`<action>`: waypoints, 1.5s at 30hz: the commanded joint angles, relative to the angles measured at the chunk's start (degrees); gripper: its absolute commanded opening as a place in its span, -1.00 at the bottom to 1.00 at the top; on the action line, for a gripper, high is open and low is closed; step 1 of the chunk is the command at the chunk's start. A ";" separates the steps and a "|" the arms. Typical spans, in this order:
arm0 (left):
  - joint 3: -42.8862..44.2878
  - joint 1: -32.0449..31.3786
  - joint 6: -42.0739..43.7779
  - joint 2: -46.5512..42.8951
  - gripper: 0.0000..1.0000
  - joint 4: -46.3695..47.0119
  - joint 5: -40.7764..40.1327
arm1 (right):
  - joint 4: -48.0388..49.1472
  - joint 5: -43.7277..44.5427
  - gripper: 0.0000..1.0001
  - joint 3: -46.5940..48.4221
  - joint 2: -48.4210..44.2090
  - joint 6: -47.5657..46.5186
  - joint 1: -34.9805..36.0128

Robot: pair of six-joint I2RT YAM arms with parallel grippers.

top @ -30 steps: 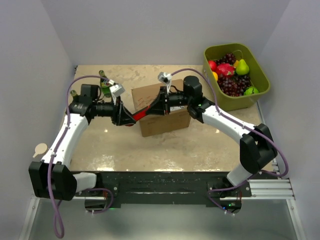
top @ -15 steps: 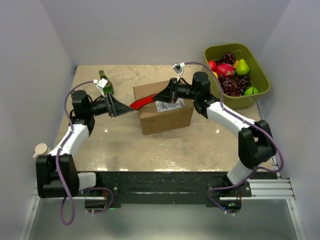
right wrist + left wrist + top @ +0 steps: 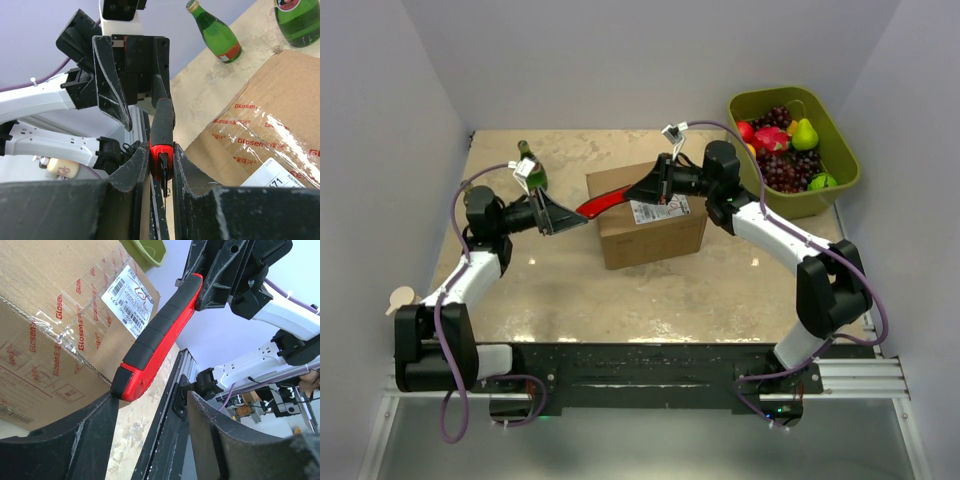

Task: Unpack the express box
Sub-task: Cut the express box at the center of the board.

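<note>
Box sits mid-desk, taped shut, label on top. Above its near-left edge the right hand is clamped on one end of a red cutter. The cutter's other end reaches the left hand, whose fingers stand wide apart around it. Green tub of fruit stands far right.
</note>
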 commanded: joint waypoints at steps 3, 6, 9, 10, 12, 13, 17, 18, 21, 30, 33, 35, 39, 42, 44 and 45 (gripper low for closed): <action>0.32 -0.35 -5.31 0.75 0.19 9.30 1.46 | 2.33 -2.37 -1.00 2.16 -0.11 -0.06 0.27; 1.29 -0.61 -6.03 1.45 0.03 11.59 2.60 | 3.04 -2.28 -1.00 2.16 0.16 0.73 0.53; 1.99 -1.14 -6.38 1.89 -0.12 12.03 3.39 | 3.39 -2.28 -1.00 2.60 0.77 0.91 1.06; 2.17 -1.40 -6.47 1.98 -0.19 12.29 3.56 | 3.39 -2.19 -1.00 2.86 1.04 0.65 1.23; 2.34 -1.58 -6.47 2.33 -0.24 12.47 3.57 | 3.48 -2.28 -1.00 3.04 1.39 0.38 1.94; 2.52 -1.67 -6.47 2.42 -0.28 12.56 3.57 | 3.48 -2.28 -1.00 3.04 1.65 0.29 2.29; 3.83 -1.67 -7.08 3.30 -0.15 12.91 3.13 | 3.13 -2.10 -1.00 2.95 2.53 -0.23 3.78; 4.19 -1.67 -7.61 3.47 -0.13 13.26 3.21 | 3.04 -1.84 -1.00 2.86 2.71 -0.23 3.87; 5.33 -1.76 -8.49 4.18 -0.21 14.93 3.74 | 2.69 -0.79 -1.00 2.77 3.15 -0.15 4.05; 6.12 -6.50 -8.75 4.71 -0.31 15.73 6.29 | 4.27 0.89 -1.00 2.77 4.99 1.52 4.05; 6.30 -6.77 -9.19 5.06 -0.60 17.03 7.08 | 3.92 1.24 -1.00 2.34 5.17 1.00 4.05; 7.17 -6.77 -9.81 5.32 -0.95 18.53 7.52 | 2.26 1.94 -1.00 1.46 5.08 -0.83 4.14; 10.42 -5.80 -10.16 5.85 -1.00 18.45 8.75 | -0.65 2.03 -1.00 -1.70 3.85 -5.50 3.79; 12.54 -5.36 -10.25 6.46 -1.00 17.75 10.42 | -1.44 0.28 -1.00 -5.04 2.45 -8.66 3.26; 13.07 -5.19 -9.64 6.55 -1.00 16.87 10.95 | -4.06 -0.86 -0.89 -5.93 1.40 -12.95 2.56; 13.15 -5.10 -8.24 6.55 -1.00 15.04 11.30 | -5.30 -1.57 -0.82 -5.93 1.04 -14.98 2.47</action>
